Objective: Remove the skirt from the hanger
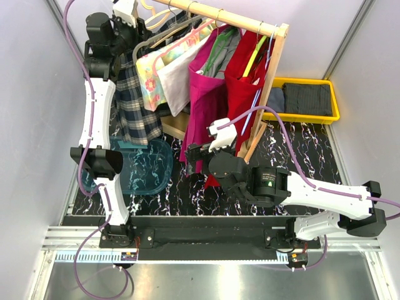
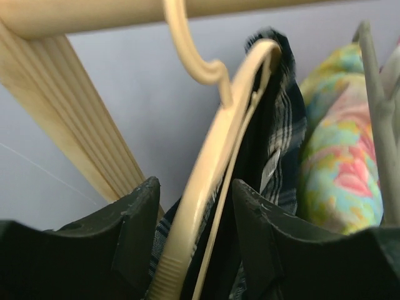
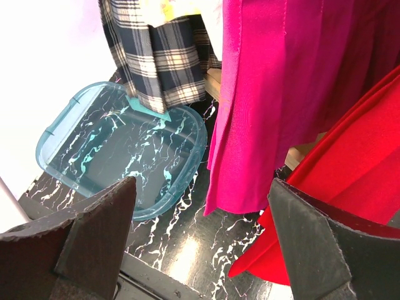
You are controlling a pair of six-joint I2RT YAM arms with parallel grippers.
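Two fingers of your left gripper (image 2: 195, 186) stand apart with the hanger (image 2: 212, 150) running through the gap, pinching it. The right gripper (image 3: 201, 186) is spread wide and empty. The skirt (image 1: 131, 106), the plaid one, hangs from that hanger at ten o'clock in the top view, at the left end of the rail (image 2: 94, 12), its hem near the tub (image 3: 112, 144). By the look of it you are holding the hanger, so keep the gripper closed on its arm. Then take the right gripper, low by the magenta skirt (image 3: 262, 106), across toward nine o'clock to the plaid hem and pull down steadily. Mind that the hook does not jump the rail, and that the floral dress (image 2: 337, 162) is not dragged along.
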